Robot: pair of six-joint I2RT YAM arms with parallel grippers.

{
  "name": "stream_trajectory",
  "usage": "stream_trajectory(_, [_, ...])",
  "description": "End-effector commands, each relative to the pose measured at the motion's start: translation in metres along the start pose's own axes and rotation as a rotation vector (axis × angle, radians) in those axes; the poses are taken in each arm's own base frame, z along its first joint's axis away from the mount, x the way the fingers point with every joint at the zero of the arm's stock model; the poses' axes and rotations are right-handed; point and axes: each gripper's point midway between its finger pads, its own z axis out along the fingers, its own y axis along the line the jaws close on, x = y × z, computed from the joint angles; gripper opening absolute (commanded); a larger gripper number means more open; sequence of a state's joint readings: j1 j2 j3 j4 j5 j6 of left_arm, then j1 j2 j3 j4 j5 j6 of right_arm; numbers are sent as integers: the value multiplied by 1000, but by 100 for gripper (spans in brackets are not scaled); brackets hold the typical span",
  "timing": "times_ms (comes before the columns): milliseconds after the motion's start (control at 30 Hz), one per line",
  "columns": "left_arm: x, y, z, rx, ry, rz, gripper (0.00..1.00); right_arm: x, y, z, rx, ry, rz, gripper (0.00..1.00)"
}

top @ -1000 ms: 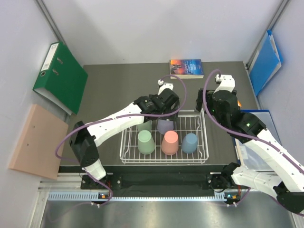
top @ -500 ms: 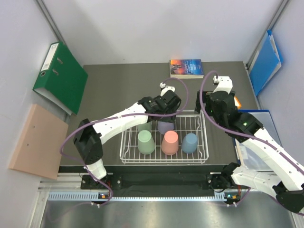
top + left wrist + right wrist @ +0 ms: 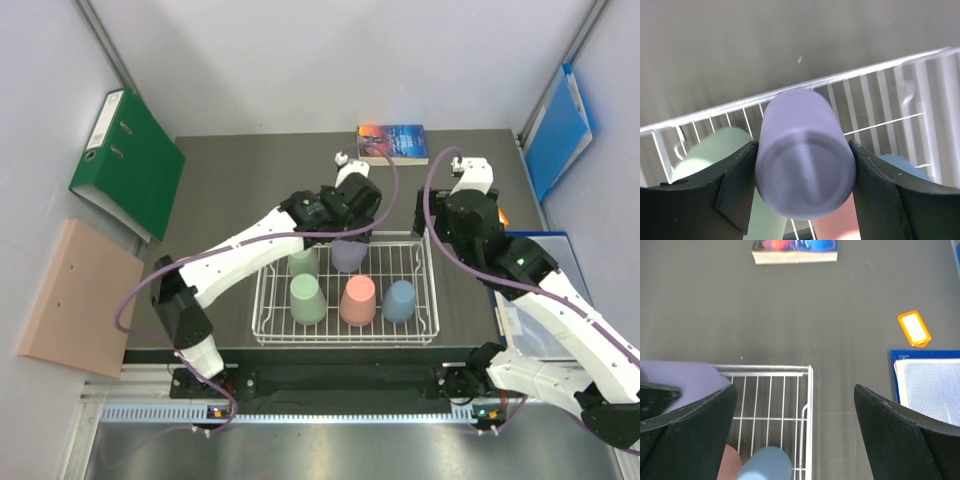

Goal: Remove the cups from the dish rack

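squarely between left jaws: lavender cup (image 3: 805, 160)

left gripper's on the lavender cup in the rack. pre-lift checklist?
1. Left gripper shut on lavender cup, a finger on each side: ok.
2. Cup centred between the fingers: ok.
3. Light green cup apart from the gripper: cannot tell, a finger hides part of it.
4. Right gripper open, at the far right corner of the dish rack, apart from the cup: ok.
5. Cup off the rack grid: cannot tell.
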State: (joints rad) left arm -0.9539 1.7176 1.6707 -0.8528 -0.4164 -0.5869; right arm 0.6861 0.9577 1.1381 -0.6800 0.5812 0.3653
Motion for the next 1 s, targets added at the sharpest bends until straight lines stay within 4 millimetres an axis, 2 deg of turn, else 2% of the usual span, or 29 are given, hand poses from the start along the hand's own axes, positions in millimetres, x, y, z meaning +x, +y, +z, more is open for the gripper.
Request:
stream_trajectory(0, [-88, -5, -79, 147, -262, -103, 0, -51, -6, -14, 13, -143, 80, 100])
stream_trajectory(33, [-98, -1, -82, 168, -280, -134, 0, -49, -5, -13, 4, -151, 83, 100])
stream_trajectory(67, [-98, -8, -94, 266, -270, -155, 0, -53, 0, -15, -33, -174, 101, 100])
stream_trajectory(100, [-116, -15, -103, 351, -325, -221, 0, -65, 6, -23, -104, -226, 147, 100])
stream_trajectory(133, [-127, -5, -105, 403, -348, -276, 0, -65, 9, -24, -133, -237, 162, 100])
stream_trajectory(167, [-116, -8, -114, 530, -328, -296, 0, -68, 11, -25, -157, -243, 201, 100])
stream_trajectory(200, [-117, -10, -120, 629, -328, -357, 0, -72, 13, -27, -194, -248, 223, 100])
stream_trajectory(233, [-152, 2, -136, 723, -482, -415, 0, -76, 16, -29, -220, -248, 233, 100])
stream_trajectory(267, [-137, 12, -133, 753, -484, -449, 0, -78, 19, -29, -244, -242, 245, 100])
stream_trajectory(300, [-137, 12, -140, 826, -483, -508, 0, -78, 26, -29, -290, -228, 246, 100])
stream_trajectory(333, [-151, 27, -146, 855, -553, -539, 0, -80, 29, -30, -311, -236, 257, 100])
stream_trajectory(367, [-145, 32, -138, 863, -525, -558, 0, -81, 32, -30, -326, -234, 273, 99])
stream_trajectory(467, [-145, 29, -141, 960, -478, -541, 0, -82, 45, -32, -403, -225, 303, 100])
stream_trajectory(500, [-141, 24, -147, 1012, -453, -541, 0, -80, 54, -32, -457, -206, 309, 99])
stream_trajectory(533, [-138, 24, -144, 1032, -441, -553, 0, -75, 62, -30, -500, -185, 333, 100])
stream_trajectory(567, [-146, 21, -156, 1105, -469, -570, 0, -82, 69, -33, -553, -207, 356, 100])
stream_trajectory(633, [-140, 15, -161, 1199, -447, -573, 0, -76, 85, -37, -671, -172, 406, 97])
stream_trajectory(667, [-144, 13, -171, 1269, -459, -592, 0, -89, 89, -42, -723, -218, 433, 96])
stream_trajectory(767, [-140, 9, -171, 1332, -424, -608, 0, -87, 92, -44, -801, -204, 499, 94])
stream_trajectory(800, [-140, 9, -171, 1336, -419, -608, 0, -96, 94, -48, -839, -237, 499, 94])
stream_trajectory(967, [-136, 5, -168, 1366, -374, -611, 0, -103, 105, -51, -922, -248, 516, 91])
